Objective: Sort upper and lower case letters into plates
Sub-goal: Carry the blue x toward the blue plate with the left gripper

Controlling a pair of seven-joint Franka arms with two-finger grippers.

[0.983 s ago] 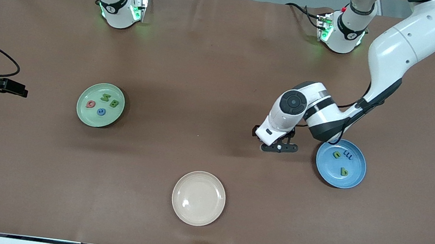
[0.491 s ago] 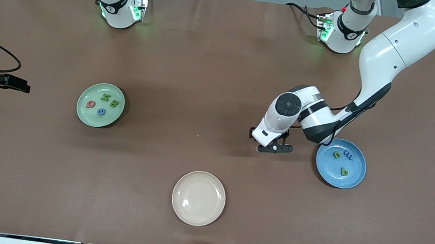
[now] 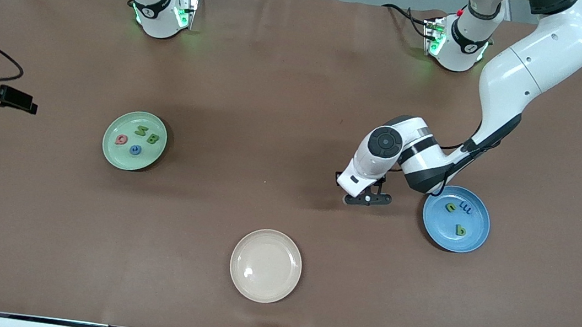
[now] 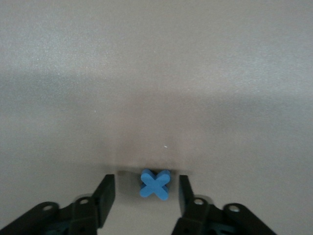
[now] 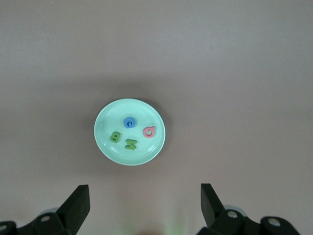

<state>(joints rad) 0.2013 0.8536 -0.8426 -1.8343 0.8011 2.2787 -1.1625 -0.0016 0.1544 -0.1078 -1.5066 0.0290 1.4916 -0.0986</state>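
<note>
Brown matte table covering (image 3: 276, 100) underlies every item we list. Left gripper (image 4: 146, 188): low over the covering, its black fingers (image 4: 105, 193) partly spread on either side of a small blue X-shaped foam letter (image 4: 155, 184); one finger is just beside the letter, the other stands a little apart, so we record no grip. In the front view this gripper (image 3: 367, 198) sits beside the round bright blue plate (image 3: 473, 238), toward the right arm's end from it. That plate carries two green letters (image 3: 451, 207) and one blue letter (image 3: 465, 206).

Right gripper (image 5: 144, 205): up in the air with fingers spread wide and nothing between them; the arm is moving at its own end of the table. Its wrist view looks at the round pale mint green plate (image 5: 154, 147), which holds two green letters (image 5: 130, 144), one blue letter (image 5: 129, 122) and one pink letter (image 5: 149, 131). We also enter one round cream-white plate (image 3: 265, 265), well apart from both grippers, nearest the front camera.
</note>
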